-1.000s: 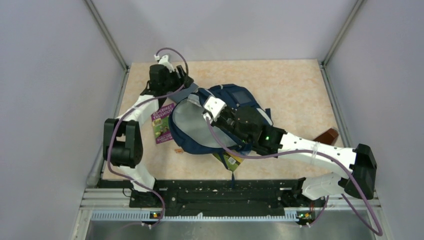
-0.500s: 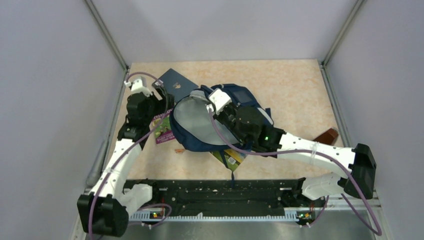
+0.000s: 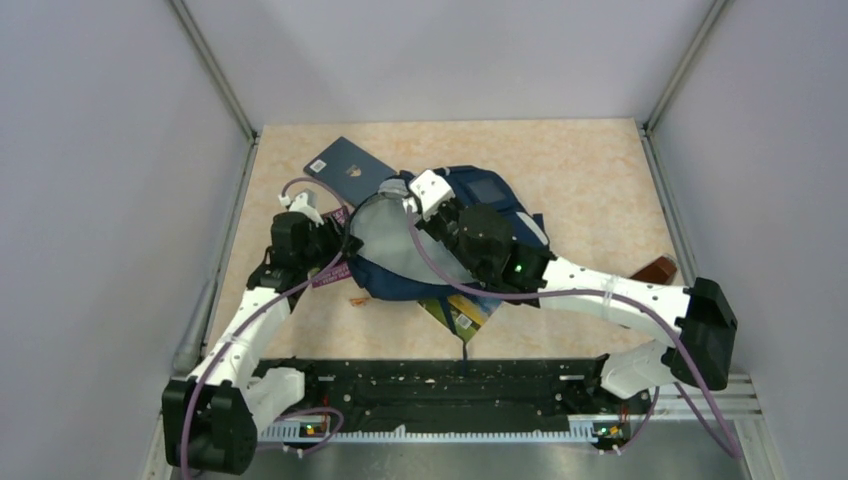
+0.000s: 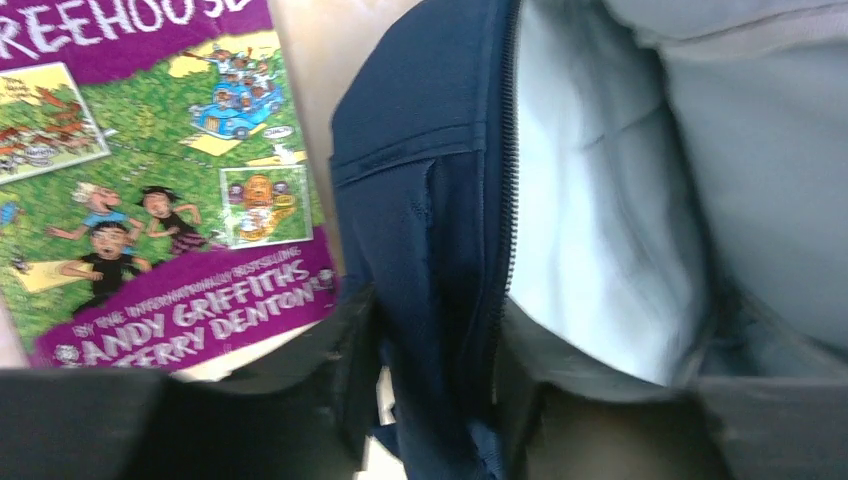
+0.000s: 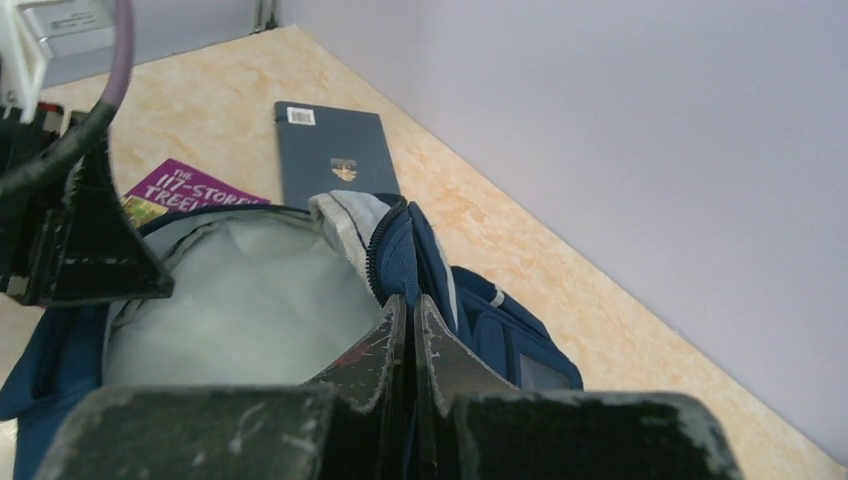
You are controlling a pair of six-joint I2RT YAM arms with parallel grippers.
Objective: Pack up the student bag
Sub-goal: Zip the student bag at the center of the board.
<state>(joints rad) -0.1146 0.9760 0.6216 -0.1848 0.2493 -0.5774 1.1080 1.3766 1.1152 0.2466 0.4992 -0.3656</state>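
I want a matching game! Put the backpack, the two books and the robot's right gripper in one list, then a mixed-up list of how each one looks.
Things
1. backpack
2. purple book
3. dark blue book
4. right gripper

How it looks
A. lying flat, barcode showing
B. fingers pinched shut
C. unzipped, pale lining showing
D. cartoon cover facing up

Pairs: 1-C, 2-D, 3-A, 4-B

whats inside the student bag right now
The open mouth of the student bag shows only pale grey lining, no books. The right arm covers part of the opening, so the rest is hidden.
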